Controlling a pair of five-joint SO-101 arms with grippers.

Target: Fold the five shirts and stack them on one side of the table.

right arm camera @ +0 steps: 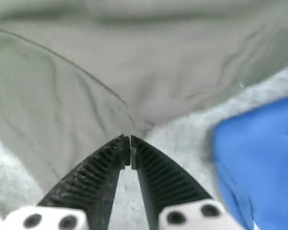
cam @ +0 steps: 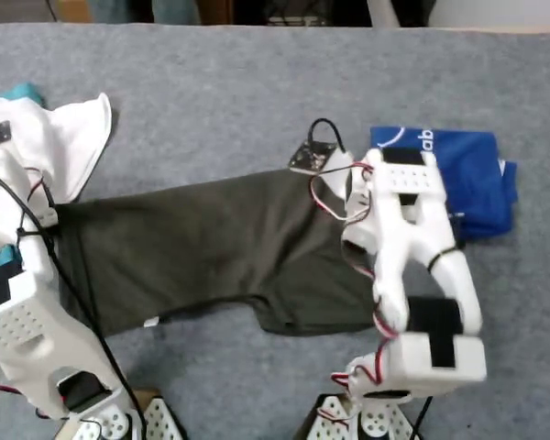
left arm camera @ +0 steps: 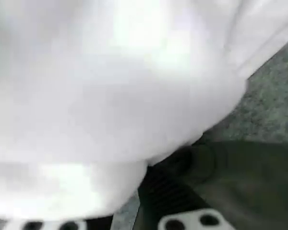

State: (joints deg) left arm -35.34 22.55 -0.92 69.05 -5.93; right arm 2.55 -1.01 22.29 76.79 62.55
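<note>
Showing three shirts, olive (cam: 211, 247), white (cam: 69, 137), blue (cam: 467, 179), right pincer (right arm camera: 129, 153) closed, left pincer (left arm camera: 156, 189) closed.

My high camera looks steeply down on the grey surface (cam: 257, 82), with the arm bases at the frame's bottom edge. My left wrist camera sits very near the white shirt (left arm camera: 110, 96). My right wrist camera looks close along its end effector (right arm camera: 130, 144) onto the dark shirt (right arm camera: 110, 72). All three views share that dark shirt.
</note>
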